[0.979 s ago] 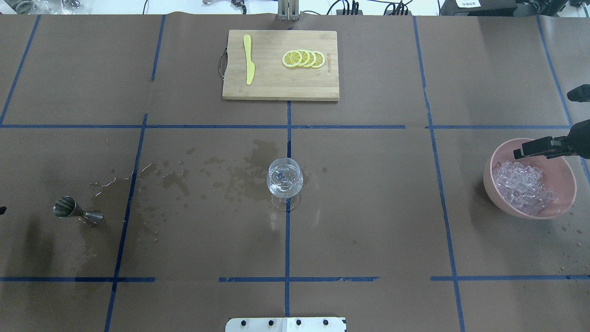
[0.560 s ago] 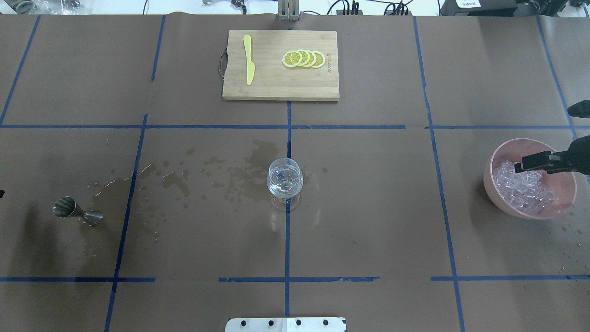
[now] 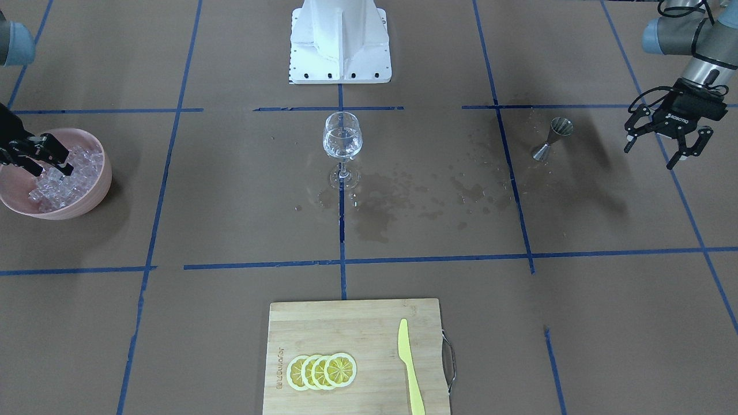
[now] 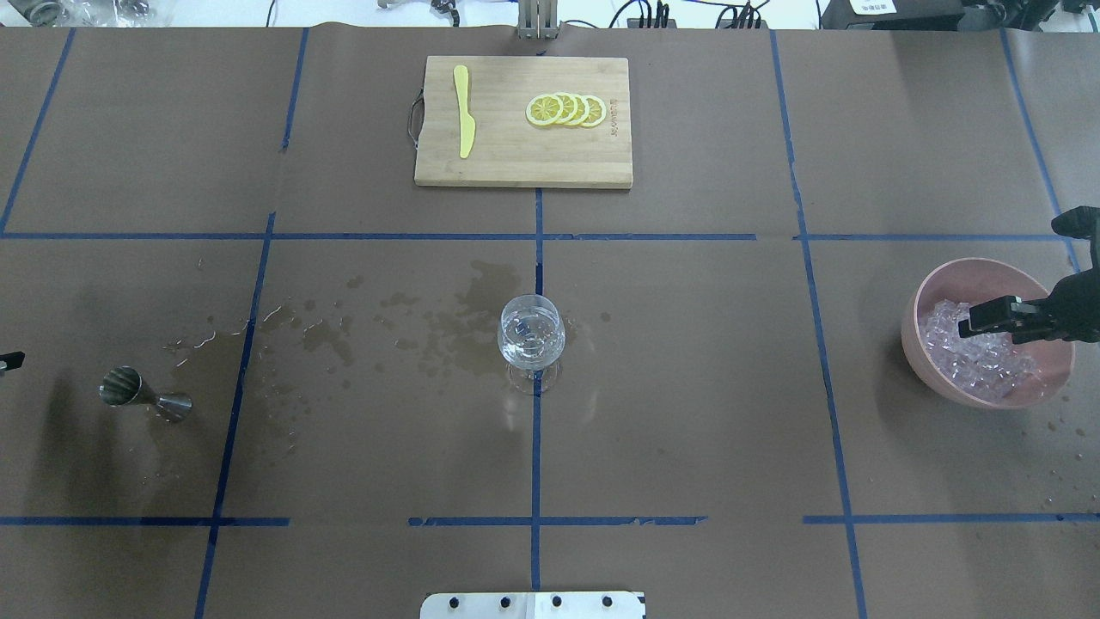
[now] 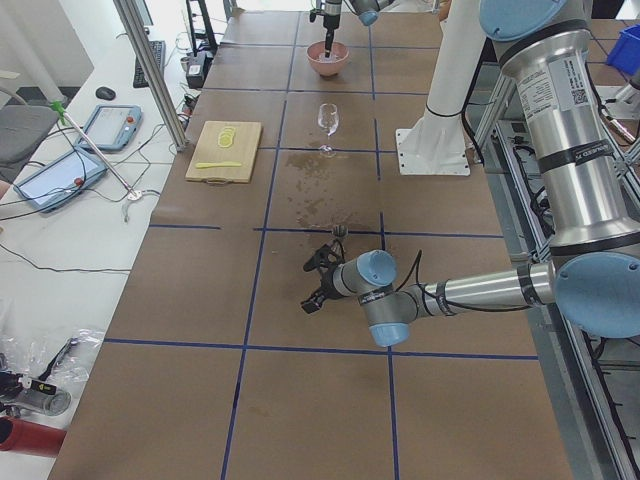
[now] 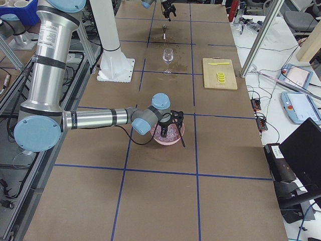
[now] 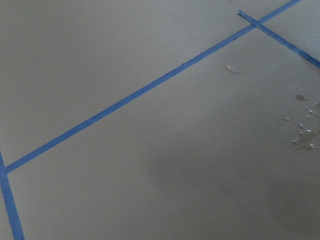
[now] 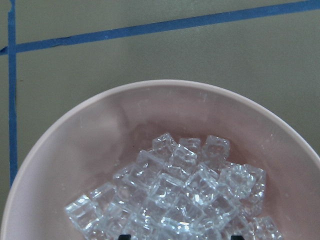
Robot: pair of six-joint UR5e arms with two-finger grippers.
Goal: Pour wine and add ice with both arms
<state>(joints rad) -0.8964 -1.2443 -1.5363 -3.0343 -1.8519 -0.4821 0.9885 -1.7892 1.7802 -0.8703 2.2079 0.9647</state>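
desk (image 4: 687, 413): brown paper, blue tape grid, wet stains left of centre
right arm (image 6: 90, 118): jaws spread, empty, tips above the ice
left arm (image 5: 480, 291): jaws released, empty, above the desk beside the jigger
cutting board (image 4: 516, 159): far edge, holds lemon slices (image 4: 567, 110)
bowl (image 4: 913, 344): pink, robot's right end
ice (image 4: 980, 365): heaped in the bowl
glass (image 4: 531, 322): upright, centre
wine (image 3: 342, 147): small amount in the glass
jigger (image 4: 142, 394): upright, robot's left

Right pincer (image 8: 177, 235) nearly all below the wrist view's bottom edge
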